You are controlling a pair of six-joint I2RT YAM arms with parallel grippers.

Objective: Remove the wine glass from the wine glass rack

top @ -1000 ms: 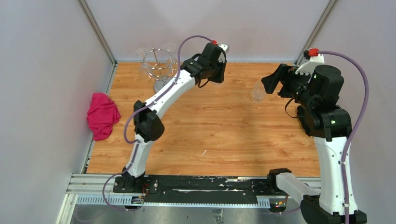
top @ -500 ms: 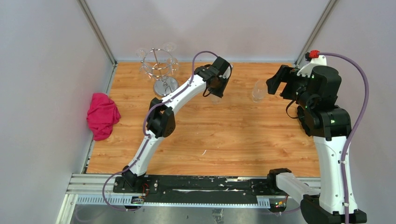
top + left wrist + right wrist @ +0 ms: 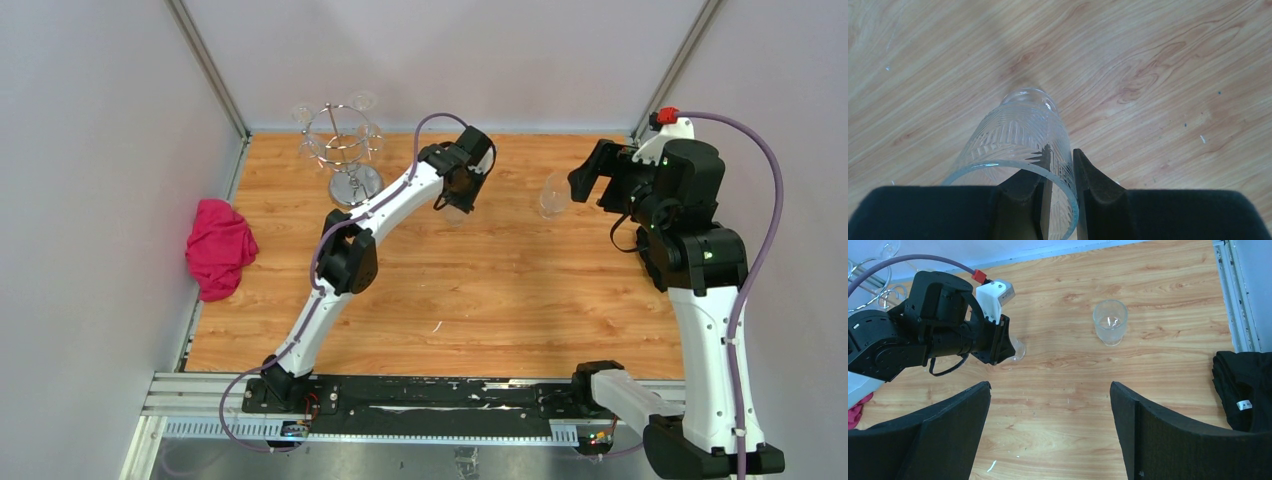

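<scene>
From above, we see the rack (image 3: pixel 345 150) in the worktop's (image 3: pixel 450 290) back-left corner, the left claw (image 3: pixel 462 197) well apart. Its wrist view shows it pinching a glass (image 3: pixel 1018 130) by the rim. The right claw (image 3: pixel 1049 390) gapes wide, empty.

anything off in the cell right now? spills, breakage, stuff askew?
Nothing spilled or broken; the free-standing glass stands upright. Two minor things: the left gripper pinches the cut-pattern glass by the rim wall alone, one finger inside, a thin-looking hold, and a small white scrap lies on the table.
</scene>
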